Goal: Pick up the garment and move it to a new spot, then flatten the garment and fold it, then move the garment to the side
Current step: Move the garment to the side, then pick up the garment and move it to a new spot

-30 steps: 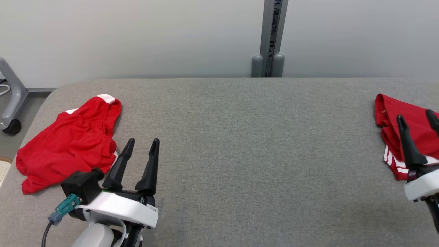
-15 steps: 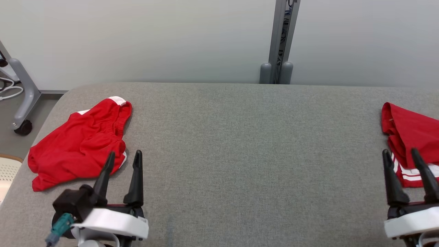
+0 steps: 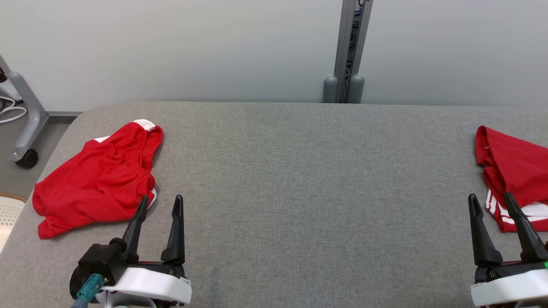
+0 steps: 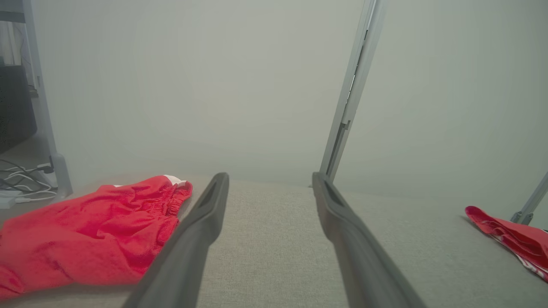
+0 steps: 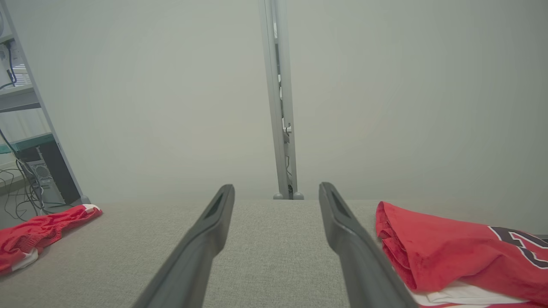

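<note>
Your left gripper (image 3: pixel 160 199) has its two fingers spread wide and holds nothing. It sits well above the table (image 3: pixel 299 171), pointing toward the far wall. Just off its left fingertip, ahead and to the left, lie the red shorts (image 3: pixel 96 179). The finger crosses their near-right hem in the head view, but it does not touch the cloth.

The shorts are crumpled on the table's left end. Their long axis runs on a diagonal from the near-left corner up to the elastic waistband at the far right.

Your right gripper (image 3: pixel 490 196) is equally wide and empty, well apart from the shorts across the bare middle of the table. Just beside it to the right is a red jersey (image 3: pixel 513 162), which looks folded and already set aside.

So the shorts are likely your garment, and the left arm is much the nearer. Expect to swing it a little left and forward and lower it to pinch that near edge, since straight ahead of the fingers is only bare table.
</note>
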Robot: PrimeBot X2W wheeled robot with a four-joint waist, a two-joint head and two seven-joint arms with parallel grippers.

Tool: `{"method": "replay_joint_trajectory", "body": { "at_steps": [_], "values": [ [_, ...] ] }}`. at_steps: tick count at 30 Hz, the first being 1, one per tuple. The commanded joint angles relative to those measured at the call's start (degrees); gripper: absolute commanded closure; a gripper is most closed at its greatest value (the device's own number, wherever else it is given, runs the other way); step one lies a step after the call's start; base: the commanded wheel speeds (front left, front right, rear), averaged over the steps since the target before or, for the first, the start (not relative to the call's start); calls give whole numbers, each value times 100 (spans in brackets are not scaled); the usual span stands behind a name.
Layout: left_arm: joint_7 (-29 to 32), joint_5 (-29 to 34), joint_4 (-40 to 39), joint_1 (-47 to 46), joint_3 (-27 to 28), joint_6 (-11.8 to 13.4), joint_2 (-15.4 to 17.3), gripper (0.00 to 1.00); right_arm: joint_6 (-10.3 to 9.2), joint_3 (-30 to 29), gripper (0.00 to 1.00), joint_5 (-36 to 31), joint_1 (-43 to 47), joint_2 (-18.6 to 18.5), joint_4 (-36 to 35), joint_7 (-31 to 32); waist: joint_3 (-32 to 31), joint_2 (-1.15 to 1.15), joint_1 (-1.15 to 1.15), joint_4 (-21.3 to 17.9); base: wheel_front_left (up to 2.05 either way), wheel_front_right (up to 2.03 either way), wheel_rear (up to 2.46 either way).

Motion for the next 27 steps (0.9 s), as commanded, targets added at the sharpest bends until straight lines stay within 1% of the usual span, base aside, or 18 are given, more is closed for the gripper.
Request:
{"method": "replay_joint_trajectory", "body": {
  "at_steps": [1, 9, 16, 23, 27],
  "values": [
    [-23, 64, 23, 61, 67, -55, -33, 0, 0, -5, 0, 38, 60, -41, -26, 32, -1, 0, 0, -8, 0, 0, 0],
    [-23, 212, 132, 20, 279, -294, -195, 0, 0, 39, 0, 3, 68, -51, -96, 89, 3, 0, 0, -19, 0, 0, 0],
    [-23, 331, 282, -32, 383, -401, -276, 0, 0, 60, 0, 28, 47, -60, -91, 114, -2, 0, 0, 13, 0, 0, 0],
    [-23, 414, 331, -62, 470, -477, -324, 0, 0, 232, 0, 280, 2, -112, -104, 80, -44, 0, 0, 186, 0, 0, 0],
    [-23, 475, 367, -66, 547, -498, -329, 0, 0, 331, 0, 312, -2, -180, -93, 66, -64, 0, 0, 336, 0, 0, 0]
  ]
}}
